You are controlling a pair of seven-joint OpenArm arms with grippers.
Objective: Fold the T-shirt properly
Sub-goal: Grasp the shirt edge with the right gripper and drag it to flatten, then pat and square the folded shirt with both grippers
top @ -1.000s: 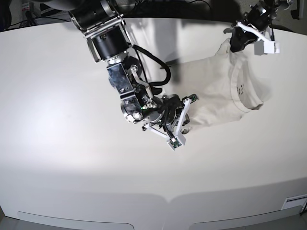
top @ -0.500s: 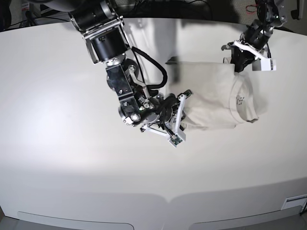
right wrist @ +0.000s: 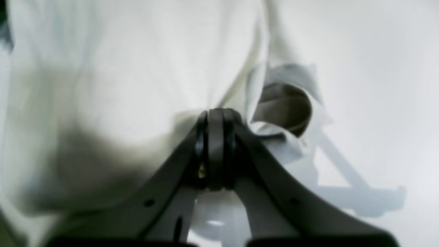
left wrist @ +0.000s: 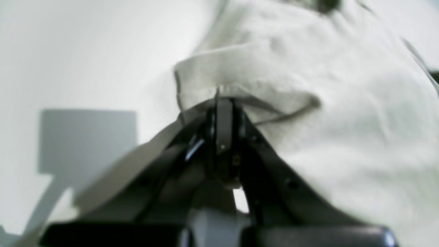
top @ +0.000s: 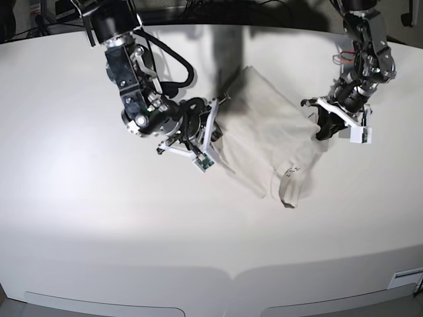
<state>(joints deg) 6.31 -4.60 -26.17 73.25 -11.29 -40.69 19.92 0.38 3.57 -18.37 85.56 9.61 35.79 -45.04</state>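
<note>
We see both grippers clamped on the T-shirt (top: 264, 142), which hangs stretched between them over the white table (top: 99, 224). The left gripper (left wrist: 224, 103) has its jaws pressed together on a folded hem edge; the right gripper (right wrist: 216, 115) pinches fabric beside an open sleeve cuff (right wrist: 286, 109).

Compared with half a second ago, the shirt has swung from lying roughly level to running diagonally, the collar (top: 289, 188) now lowest and nearest us, and the right arm has moved toward us.

Bare tabletop spreads wide below and outward of both grippers, with the table's near edge well apart from the cloth.
</note>
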